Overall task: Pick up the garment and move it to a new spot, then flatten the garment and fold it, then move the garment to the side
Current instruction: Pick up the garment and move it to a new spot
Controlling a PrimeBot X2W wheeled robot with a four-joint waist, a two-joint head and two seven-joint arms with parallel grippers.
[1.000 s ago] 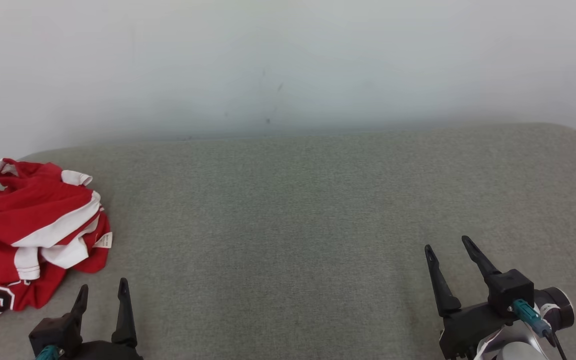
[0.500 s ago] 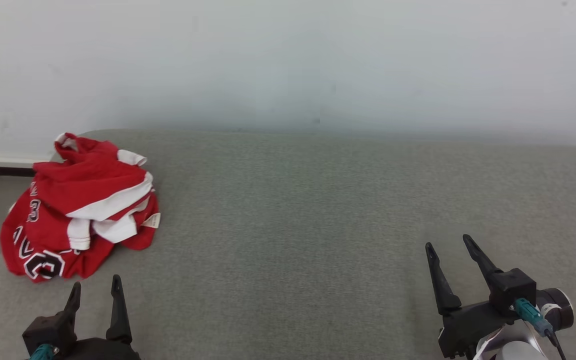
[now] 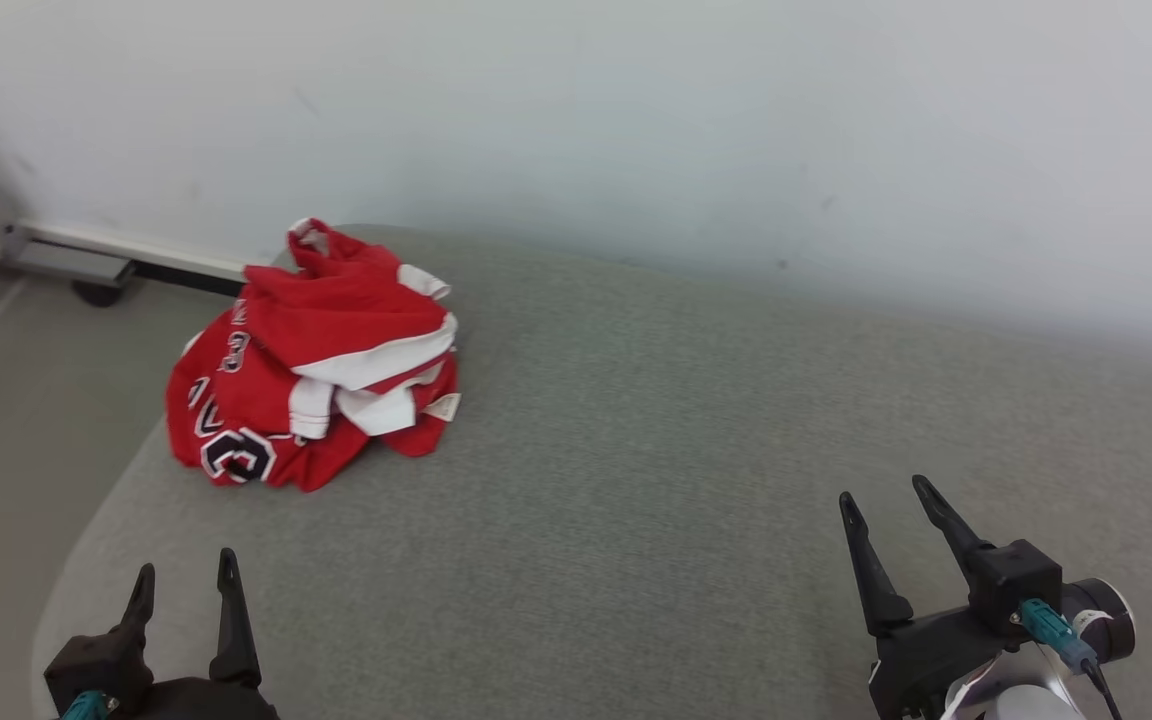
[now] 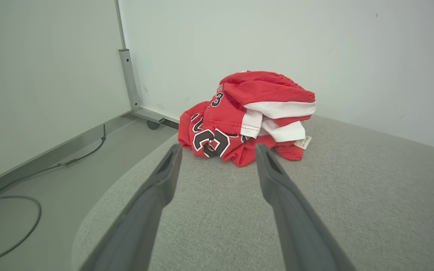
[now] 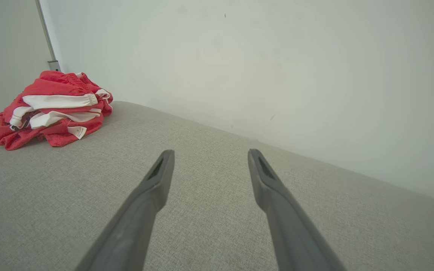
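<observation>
My head view has swung onto the garment (image 3: 311, 375); left tool (image 3: 186, 562) and right tool (image 3: 883, 489) remain released, short of it: pickup next.

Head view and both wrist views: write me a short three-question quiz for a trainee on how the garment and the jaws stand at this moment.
1. True or false: the red and white garment lies spread flat on the grey cushion.
2. Which is nearer the garment? A: left jaws. B: right jaws. C: both equally near.
3. Fill in: both sets of jaws stand ____ and hold ____.

Key
1. False: it sits in a crumpled heap near the cushion's far left corner.
2. A.
3. Open; nothing.
</observation>
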